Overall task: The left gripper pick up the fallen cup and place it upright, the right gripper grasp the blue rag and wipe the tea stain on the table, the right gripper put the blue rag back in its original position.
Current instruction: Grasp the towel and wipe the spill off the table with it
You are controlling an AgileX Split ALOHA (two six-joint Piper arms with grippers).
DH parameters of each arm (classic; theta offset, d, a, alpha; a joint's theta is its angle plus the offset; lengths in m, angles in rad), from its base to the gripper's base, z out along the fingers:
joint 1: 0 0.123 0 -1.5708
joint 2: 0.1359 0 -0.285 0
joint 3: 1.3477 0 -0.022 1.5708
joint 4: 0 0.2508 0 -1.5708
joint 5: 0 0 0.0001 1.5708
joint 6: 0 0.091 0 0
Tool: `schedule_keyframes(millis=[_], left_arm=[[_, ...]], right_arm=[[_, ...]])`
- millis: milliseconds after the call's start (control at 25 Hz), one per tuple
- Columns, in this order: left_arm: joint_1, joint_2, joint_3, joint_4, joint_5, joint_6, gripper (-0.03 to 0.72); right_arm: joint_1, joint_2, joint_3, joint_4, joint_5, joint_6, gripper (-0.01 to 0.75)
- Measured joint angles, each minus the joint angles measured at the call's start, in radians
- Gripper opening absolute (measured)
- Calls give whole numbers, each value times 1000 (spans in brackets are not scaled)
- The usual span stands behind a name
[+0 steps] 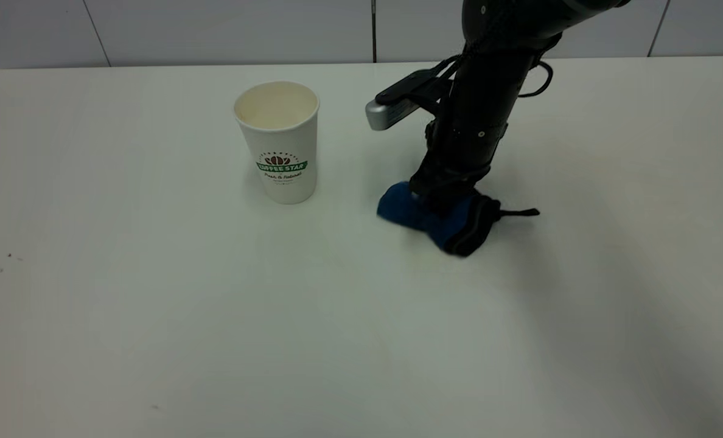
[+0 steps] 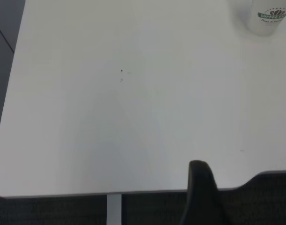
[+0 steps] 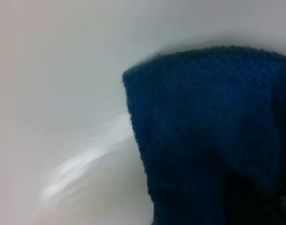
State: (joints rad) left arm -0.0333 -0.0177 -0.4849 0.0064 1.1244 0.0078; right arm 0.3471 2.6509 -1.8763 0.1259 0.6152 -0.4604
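Note:
The cup [image 1: 278, 141] stands upright on the table [image 1: 154, 316], left of centre, with its logo facing the camera; its lower part also shows in the left wrist view [image 2: 267, 18]. My right gripper [image 1: 443, 198] points straight down, shut on the blue rag [image 1: 419, 214], and presses it onto the table right of the cup. The rag fills much of the right wrist view [image 3: 208, 136]. No tea stain shows; the spot under the rag is hidden. My left gripper [image 2: 202, 190] is out of the exterior view and shows only as a black part over the table's edge.
A pale, shiny smear [image 3: 86, 159] lies on the table beside the rag. A few tiny dark specks [image 1: 8, 257] sit at the table's left. The rag's black strap [image 1: 520, 213] trails to the right. A grey wall runs behind the table.

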Motion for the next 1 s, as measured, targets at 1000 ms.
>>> schedule_keyframes(millis=[1000], left_arm=[[0, 0, 0, 0, 0, 1, 499]], right_arm=[[79, 7, 3, 208, 305, -80, 50]])
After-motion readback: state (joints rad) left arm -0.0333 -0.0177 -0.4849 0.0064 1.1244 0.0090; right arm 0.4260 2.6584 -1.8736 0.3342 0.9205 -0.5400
